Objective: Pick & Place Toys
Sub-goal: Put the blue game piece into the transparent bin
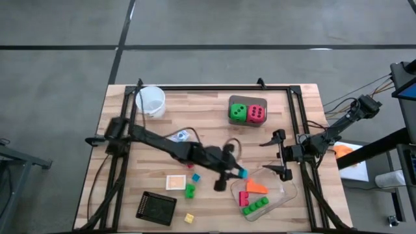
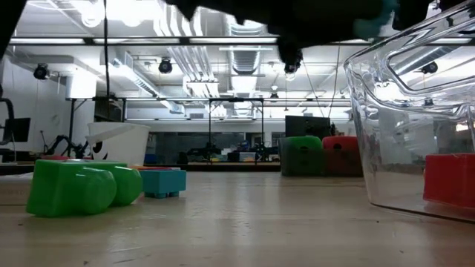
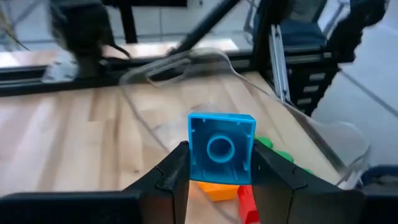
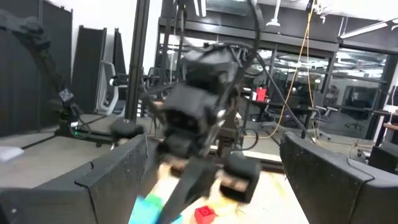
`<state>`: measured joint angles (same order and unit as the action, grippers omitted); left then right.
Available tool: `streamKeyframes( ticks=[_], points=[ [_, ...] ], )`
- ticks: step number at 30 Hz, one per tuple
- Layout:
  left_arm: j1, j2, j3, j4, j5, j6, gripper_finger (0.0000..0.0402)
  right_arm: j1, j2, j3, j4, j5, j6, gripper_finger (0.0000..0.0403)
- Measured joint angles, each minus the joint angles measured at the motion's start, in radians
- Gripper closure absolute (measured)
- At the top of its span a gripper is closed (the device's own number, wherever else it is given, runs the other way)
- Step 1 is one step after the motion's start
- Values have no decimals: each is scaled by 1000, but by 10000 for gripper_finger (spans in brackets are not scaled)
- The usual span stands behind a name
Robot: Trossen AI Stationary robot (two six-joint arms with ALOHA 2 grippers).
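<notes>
Blue brick [image 3: 221, 149] clamped in left tool [image 3: 217, 171]; unmarked.

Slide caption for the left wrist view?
Left tool grips a blue brick above the clear tray.

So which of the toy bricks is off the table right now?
The blue brick, pinched in the left end effector at the clear tray's edge. The other bricks lie on the table or in the tray.
</notes>
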<state>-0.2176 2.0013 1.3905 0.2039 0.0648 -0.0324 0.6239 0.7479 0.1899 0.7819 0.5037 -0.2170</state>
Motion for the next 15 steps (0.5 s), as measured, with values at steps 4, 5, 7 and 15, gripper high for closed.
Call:
streamKeyframes(
  ticks=[4,5,7,15],
  points=[
    [-7,108,172,-134,29,23,275,0,-5,0,1,1,0,46],
    [-7,133,204,-162,42,29,275,0,-6,0,-2,1,0,46],
    [-7,178,257,-201,64,33,275,0,-9,0,-13,2,0,46],
    [-4,243,291,-230,97,35,275,0,-8,0,-20,4,0,46]
  ],
)
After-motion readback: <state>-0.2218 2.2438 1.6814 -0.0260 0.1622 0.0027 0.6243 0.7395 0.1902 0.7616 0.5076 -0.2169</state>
